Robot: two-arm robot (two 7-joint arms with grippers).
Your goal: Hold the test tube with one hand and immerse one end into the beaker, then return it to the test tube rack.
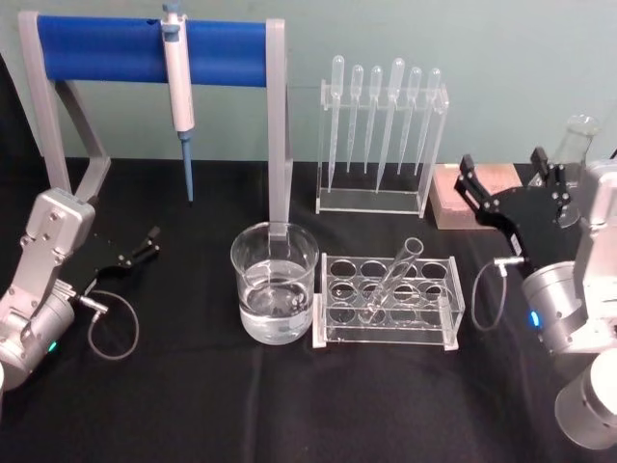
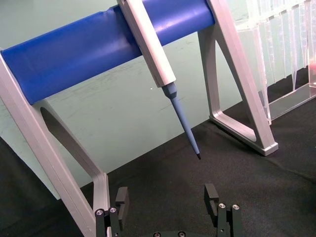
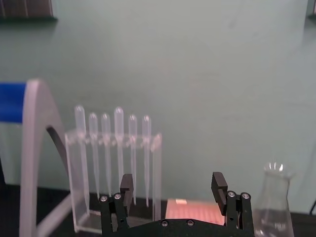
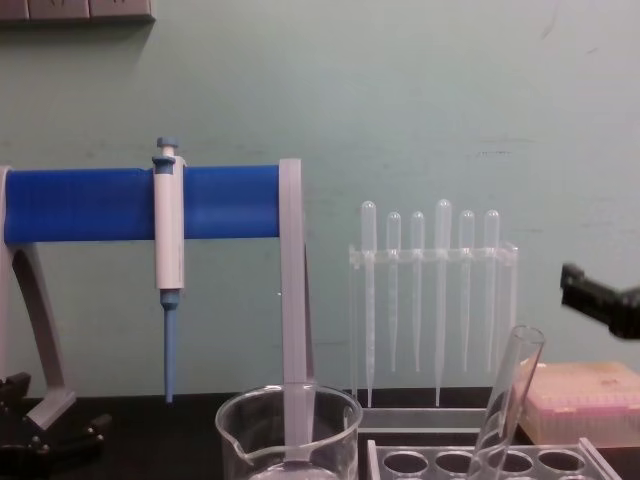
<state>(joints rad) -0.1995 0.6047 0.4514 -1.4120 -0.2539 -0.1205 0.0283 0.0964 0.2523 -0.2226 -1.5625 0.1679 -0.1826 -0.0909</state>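
The test tube (image 1: 395, 278) leans tilted in a clear rack (image 1: 333, 301) at the table's centre, rim up and to the right; the chest view shows the test tube (image 4: 508, 400) from the side. The beaker (image 1: 275, 285), partly filled with clear liquid, stands just left of the rack, and the beaker (image 4: 290, 430) also appears low in the chest view. My right gripper (image 1: 503, 169) hovers open to the right of the rack, above the table, holding nothing; its fingers (image 3: 218, 183) stand well apart. My left gripper (image 1: 145, 246) rests open at the left, far from the tube, its fingers (image 2: 121, 201) spread.
A white-and-blue pipettor (image 1: 178, 87) hangs on a blue-barred stand (image 1: 106, 50) at the back left. A clear holder with several plastic pipettes (image 1: 381, 125) stands behind the rack. A pink box (image 1: 472, 193) and a glass flask (image 1: 578, 140) sit at the back right.
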